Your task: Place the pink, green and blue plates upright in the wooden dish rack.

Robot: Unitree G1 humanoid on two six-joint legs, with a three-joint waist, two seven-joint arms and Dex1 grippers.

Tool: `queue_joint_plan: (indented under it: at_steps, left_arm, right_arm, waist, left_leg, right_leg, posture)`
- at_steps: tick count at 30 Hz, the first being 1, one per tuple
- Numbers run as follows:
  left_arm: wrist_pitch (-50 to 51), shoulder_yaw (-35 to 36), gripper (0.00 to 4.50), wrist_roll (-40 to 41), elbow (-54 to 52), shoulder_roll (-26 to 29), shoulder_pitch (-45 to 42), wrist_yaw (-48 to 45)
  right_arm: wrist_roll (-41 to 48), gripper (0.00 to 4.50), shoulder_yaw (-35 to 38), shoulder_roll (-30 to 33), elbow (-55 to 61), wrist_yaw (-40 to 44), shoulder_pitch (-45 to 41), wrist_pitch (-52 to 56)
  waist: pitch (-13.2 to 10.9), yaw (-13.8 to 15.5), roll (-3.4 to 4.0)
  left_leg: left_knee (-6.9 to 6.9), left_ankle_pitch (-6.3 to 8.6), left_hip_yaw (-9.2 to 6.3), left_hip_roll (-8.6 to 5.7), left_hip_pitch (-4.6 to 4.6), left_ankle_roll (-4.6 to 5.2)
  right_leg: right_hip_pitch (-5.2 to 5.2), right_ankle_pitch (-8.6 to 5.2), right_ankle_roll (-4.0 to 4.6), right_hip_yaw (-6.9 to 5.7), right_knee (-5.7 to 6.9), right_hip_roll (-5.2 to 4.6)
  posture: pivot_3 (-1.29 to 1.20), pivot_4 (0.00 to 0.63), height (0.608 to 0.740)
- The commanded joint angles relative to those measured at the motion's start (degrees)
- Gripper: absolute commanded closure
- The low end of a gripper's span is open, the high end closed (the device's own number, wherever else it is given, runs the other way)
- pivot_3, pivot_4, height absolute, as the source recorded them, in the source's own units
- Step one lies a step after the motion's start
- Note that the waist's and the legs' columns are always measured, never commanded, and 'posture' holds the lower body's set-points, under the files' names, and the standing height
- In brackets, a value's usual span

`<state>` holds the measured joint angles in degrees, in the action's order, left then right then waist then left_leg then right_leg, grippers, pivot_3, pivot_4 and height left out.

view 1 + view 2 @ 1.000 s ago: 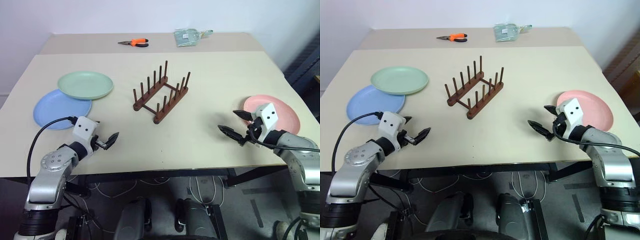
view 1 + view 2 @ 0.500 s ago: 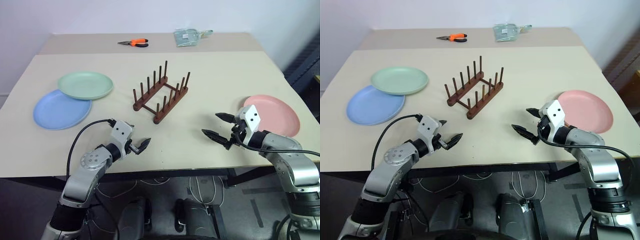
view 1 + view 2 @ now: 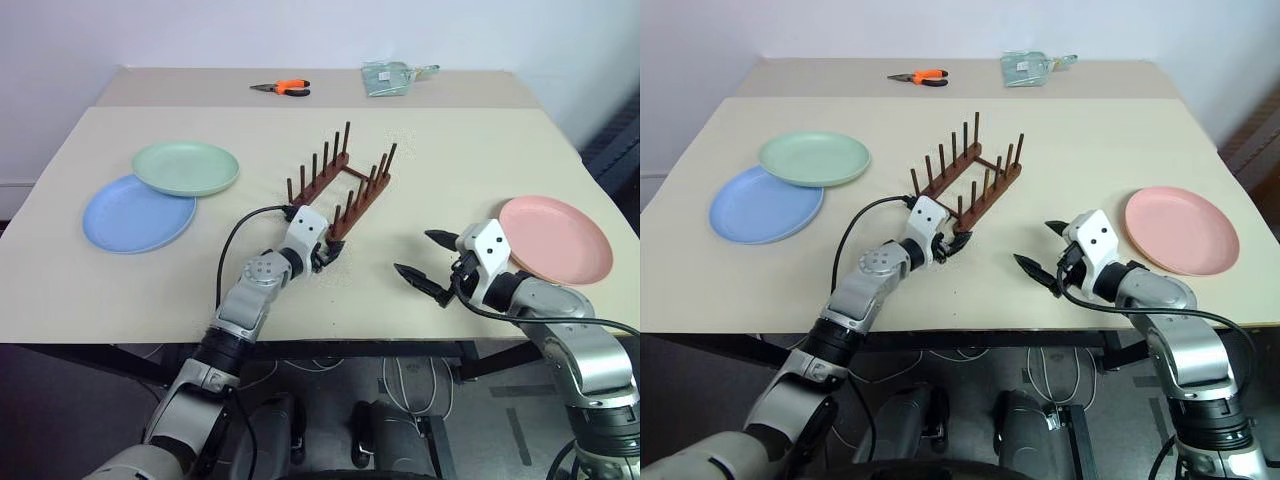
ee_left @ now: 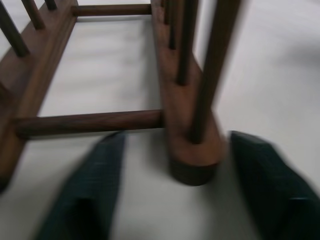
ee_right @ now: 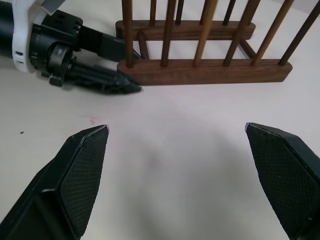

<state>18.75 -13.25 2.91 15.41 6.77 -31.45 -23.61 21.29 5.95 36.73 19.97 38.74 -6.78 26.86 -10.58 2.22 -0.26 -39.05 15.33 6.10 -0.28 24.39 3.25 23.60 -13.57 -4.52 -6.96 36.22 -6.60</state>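
The wooden dish rack (image 3: 345, 185) stands empty at the table's middle, angled. My left gripper (image 3: 325, 253) is at its near end; in the left wrist view its fingers (image 4: 95, 190) straddle the tip of one rail (image 4: 192, 160), open with a gap on each side. My right gripper (image 3: 417, 253) hovers open and holds nothing, between the rack and the pink plate (image 3: 555, 238), which lies flat at the right. The green plate (image 3: 186, 167) lies flat at the left and overlaps the blue plate (image 3: 130, 215).
Orange pliers (image 3: 281, 88) and a clear packet (image 3: 392, 77) lie at the far edge of the table. Bare tabletop (image 3: 450, 160) stretches between the rack and the pink plate. The table's front edge runs just behind both grippers.
My left arm has swung right and forward from the front left of the table to the rack's near end, and its fingers have narrowed. My right gripper has drifted a little left.
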Motion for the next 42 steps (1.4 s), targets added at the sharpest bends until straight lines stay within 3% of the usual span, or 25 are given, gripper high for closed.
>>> queue_joint_plan:
  at_steps: [1,2,10,16,17,21,22,24,27,32,37,42]
  left_arm:
    - [-1.7,-0.9,3.22,-0.9,0.9,1.2,0.6,-2.7]
    - [-2.3,-1.1,3.77,-0.6,0.7,1.9,0.7,-4.5]
    - [-10.1,-5.1,3.77,2.5,1.2,10.0,-1.5,-28.7]
    - [-17.8,-4.7,3.77,0.3,11.1,10.4,-5.0,-31.9]
    - [-17.7,-4.1,2.72,0.2,12.1,10.5,-5.1,-31.1]
    - [-13.7,-1.8,0.78,-0.6,10.8,12.8,-3.5,-28.0]
    - [-11.7,-1.1,0.35,-0.7,8.6,14.3,-2.2,-27.5]
    - [-5.8,0.6,0.28,1.9,-0.1,18.1,2.5,-29.2]
    - [3.0,2.1,1.14,7.9,-13.5,21.3,8.3,-31.8]
    - [13.3,-2.1,3.73,9.9,-27.2,19.3,10.8,-28.8]
    - [14.6,-9.7,3.73,-0.8,-23.4,14.5,7.7,-18.5]
    - [11.6,-8.8,3.73,-7.0,-14.1,12.2,4.6,-8.1]
  right_arm:
    - [-1.1,0.0,1.8,1.3,-0.3,0.7,0.0,-2.7]
    - [-1.4,0.0,1.9,1.6,-0.8,0.9,0.1,-3.2]
    - [-3.1,0.0,4.7,4.1,-4.7,2.4,1.4,-6.7]
    - [-3.8,0.0,5.6,4.4,-5.5,2.0,1.9,-7.8]
    - [-4.0,0.0,5.6,4.4,-5.2,1.8,2.0,-7.7]
    - [-4.4,0.0,5.7,5.1,-3.8,1.9,2.9,-6.3]
    - [-4.5,0.0,5.6,5.6,-3.7,2.1,3.0,-5.8]
    - [-4.8,0.55,5.0,6.7,-4.0,2.6,3.1,-4.3]
    - [-5.6,1.79,3.5,7.5,-4.9,2.8,2.9,-3.2]
    - [-10.9,4.47,-1.0,6.6,-10.4,0.7,0.3,-4.7]
    - [-14.4,4.47,-7.0,3.0,-14.9,-0.4,-5.5,-4.9]
    - [-19.8,4.47,-11.0,-1.4,-24.6,-5.1,-13.5,-5.9]
  waist:
    - [0.0,0.0,0.0]
    - [0.0,0.0,0.0]
    - [0.0,0.1,0.01]
    - [0.0,-0.1,0.02]
    - [0.0,-0.1,0.02]
    - [0.0,-0.2,0.02]
    - [0.0,-0.4,0.02]
    - [0.0,-1.6,0.06]
    - [0.1,-2.8,0.16]
    - [0.1,-2.0,0.22]
    - [0.1,-1.5,0.21]
    - [0.2,-1.7,0.24]
  left_leg:
    - [0.0,0.0,0.0,0.0,0.0,0.0]
    - [0.0,0.0,0.0,0.0,0.0,0.0]
    - [-0.01,0.0,0.01,-0.01,0.01,-0.01]
    - [-0.01,0.01,0.0,-0.01,0.02,0.0]
    - [-0.01,0.01,-0.01,-0.01,0.01,0.0]
    - [-0.02,0.03,-0.01,-0.01,0.01,0.03]
    - [-0.02,0.03,-0.01,-0.01,0.01,0.03]
    - [0.0,0.03,0.0,0.01,0.0,0.03]
    - [0.05,0.01,-0.03,0.04,-0.06,-0.02]
    - [-0.01,0.02,-0.08,-0.04,-0.05,-0.02]
    - [-0.05,0.03,-0.07,-0.06,-0.01,0.0]
    - [-0.07,0.02,-0.06,-0.06,-0.09,0.01]
  right_leg:
    - [0.0,0.0,0.0,0.0,0.0,0.0]
    - [0.0,0.0,0.0,0.0,0.0,0.0]
    - [0.0,0.0,0.0,-0.03,-0.03,-0.03]
    - [-0.01,0.0,0.0,-0.04,-0.05,-0.04]
    - [-0.01,0.0,0.0,-0.04,-0.05,-0.04]
    - [-0.01,0.0,-0.01,-0.04,-0.05,-0.05]
    - [-0.01,0.0,-0.01,-0.04,-0.05,-0.05]
    - [-0.01,0.0,-0.01,-0.03,-0.04,-0.04]
    - [-0.03,0.0,0.0,0.0,-0.02,-0.02]
    - [-0.08,-0.01,-0.01,-0.02,-0.01,-0.13]
    - [-0.08,-0.01,-0.03,-0.02,-0.04,-0.09]
    - [-0.16,0.01,-0.07,-0.02,-0.02,-0.06]
  posture:
    - [0.0,0.15,0.74]
    - [0.0,0.15,0.74]
    - [0.0,0.15,0.74]
    - [0.0,0.15,0.74]
    - [0.0,0.15,0.74]
    - [0.0,0.15,0.74]
    - [0.0,0.15,0.74]
    - [0.0,0.15,0.74]
    - [0.0,0.15,0.74]
    - [0.0,0.15,0.74]
    - [0.0,0.15,0.74]
    - [0.0,0.15,0.74]
